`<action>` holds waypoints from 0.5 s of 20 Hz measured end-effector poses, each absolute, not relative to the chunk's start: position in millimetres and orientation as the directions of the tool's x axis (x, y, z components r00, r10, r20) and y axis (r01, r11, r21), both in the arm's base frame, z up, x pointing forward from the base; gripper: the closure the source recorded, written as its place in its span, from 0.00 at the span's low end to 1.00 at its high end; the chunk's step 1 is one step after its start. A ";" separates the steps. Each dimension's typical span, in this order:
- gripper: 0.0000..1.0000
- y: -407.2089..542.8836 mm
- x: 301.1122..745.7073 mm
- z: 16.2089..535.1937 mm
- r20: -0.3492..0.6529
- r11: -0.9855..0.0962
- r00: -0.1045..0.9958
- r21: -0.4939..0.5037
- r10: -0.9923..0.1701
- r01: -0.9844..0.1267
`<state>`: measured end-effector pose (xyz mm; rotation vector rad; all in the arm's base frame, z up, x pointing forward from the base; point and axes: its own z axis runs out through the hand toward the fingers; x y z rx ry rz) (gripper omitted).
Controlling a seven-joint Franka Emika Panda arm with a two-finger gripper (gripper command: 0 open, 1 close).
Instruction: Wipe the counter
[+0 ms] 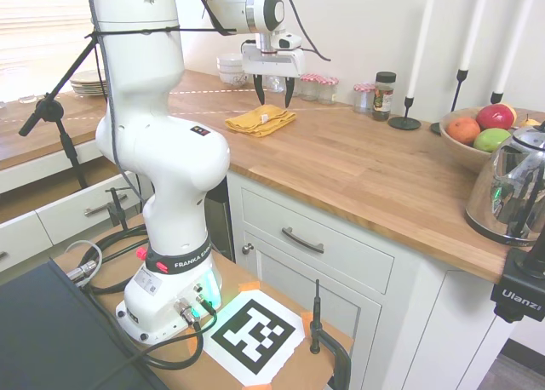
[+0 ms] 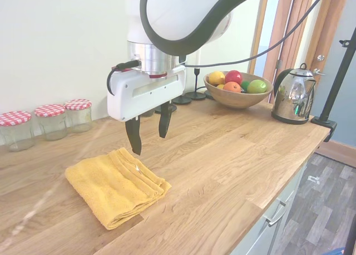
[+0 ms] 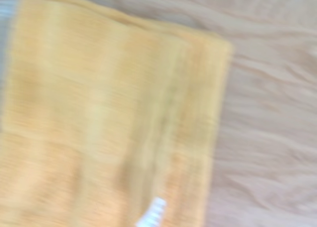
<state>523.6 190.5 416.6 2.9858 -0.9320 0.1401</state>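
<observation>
Where the long, warm-brown butcher-block wooden counter (image 1: 358, 164) runs atop the white cabinets, you have the gripper (image 2: 149, 137) hanging above it with its two dark fingers (image 2: 133, 137) pointing down, parted by a clear gap and holding nothing. Directly beneath the jaws lies a folded mustard-yellow terry cloth (image 2: 114, 185), flat on the wood; the fingertips stand over its edge nearest the wall, clear above the fabric and not touching it. Your wrist view, blurred, shows the same cloth (image 3: 109, 123) filling most of the picture, with a small white tag at its hem and bare wood grain alongside. Behind the jaws, against the wall, three glass jars with red-and-white checked lids (image 2: 51, 120) stand in a row. Farther along the counter from the jaws sit black candlesticks with white tapers (image 1: 406, 109), then a wooden bowl of fruit (image 2: 238, 96), and beyond it a shiny chrome kettle (image 2: 293, 96), all well apart from the cloth.
</observation>
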 end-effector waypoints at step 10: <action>0.00 248.8 538.0 408.5 0.106 -0.859 0.855 0.024 -0.507 -0.512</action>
